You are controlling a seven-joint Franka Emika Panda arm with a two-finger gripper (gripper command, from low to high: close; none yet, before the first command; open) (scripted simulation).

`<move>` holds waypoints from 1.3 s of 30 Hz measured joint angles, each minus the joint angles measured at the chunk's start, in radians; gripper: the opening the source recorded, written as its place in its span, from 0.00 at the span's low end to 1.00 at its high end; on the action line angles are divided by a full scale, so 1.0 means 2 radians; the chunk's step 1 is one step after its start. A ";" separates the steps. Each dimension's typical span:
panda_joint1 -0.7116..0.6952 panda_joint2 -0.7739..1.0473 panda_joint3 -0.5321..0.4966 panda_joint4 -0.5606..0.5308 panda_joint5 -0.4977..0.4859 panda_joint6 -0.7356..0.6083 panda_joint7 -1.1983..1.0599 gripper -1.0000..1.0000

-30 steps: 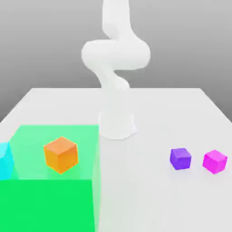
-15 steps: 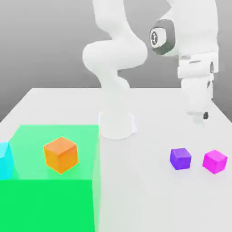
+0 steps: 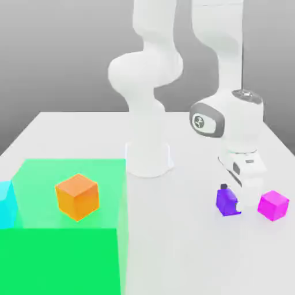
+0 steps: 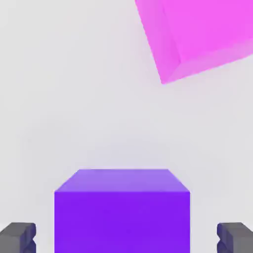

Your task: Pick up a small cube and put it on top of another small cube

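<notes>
The small cube (image 3: 226, 201), solid violet-purple, rests on the white table (image 3: 190, 253) at the exterior view's right. My gripper (image 3: 231, 199) has come down over it, one finger on each side. In the hand view the small cube (image 4: 122, 212) sits between the two dark fingertips (image 4: 18, 237), and a clear gap shows on both sides, so the gripper (image 4: 126, 238) is open and nothing is held. A pinker magenta cube (image 3: 273, 205) lies on the table just beyond, apart from the violet one, and it appears in the hand view as a magenta cube (image 4: 197, 34).
An orange cube (image 3: 77, 197) sits on top of a large green block (image 3: 63, 253) at the exterior view's left, with a cyan cube (image 3: 4, 204) at that edge. The arm's white base (image 3: 148, 158) stands mid-table.
The arm came into view and lowered from above the table's right side onto the violet cube. The fingers are still open around it. No cube has moved.
</notes>
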 joint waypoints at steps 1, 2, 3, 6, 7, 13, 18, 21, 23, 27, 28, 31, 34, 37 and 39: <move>0.000 0.000 0.000 0.000 0.000 0.000 0.000 0.00; 0.000 0.000 0.000 0.000 0.000 0.000 0.000 0.00; 0.000 0.000 0.000 0.000 -0.001 -0.001 0.001 0.00; 0.000 -0.001 -0.001 0.000 -0.002 -0.002 0.001 0.00; -0.003 -0.013 0.003 -0.002 0.000 -0.012 0.000 0.00; -0.009 -0.116 0.018 -0.020 0.029 -0.097 -0.021 0.00; -0.057 -0.140 -0.007 0.027 0.026 -0.169 0.035 0.00; -0.105 -0.128 -0.029 0.080 0.023 -0.210 0.091 0.00; -0.133 -0.120 -0.043 0.116 0.023 -0.238 0.128 0.00; -0.172 -0.112 -0.082 0.188 0.021 -0.292 0.200 0.00; -0.178 -0.111 -0.094 0.206 0.021 -0.305 0.218 0.00; -0.189 -0.111 -0.134 0.260 0.020 -0.345 0.271 0.00; -0.198 -0.111 -0.172 0.311 0.019 -0.382 0.322 0.00; -0.199 -0.111 -0.216 0.353 0.018 -0.414 0.364 0.00; -0.211 -0.107 -0.235 0.380 0.022 -0.440 0.381 0.00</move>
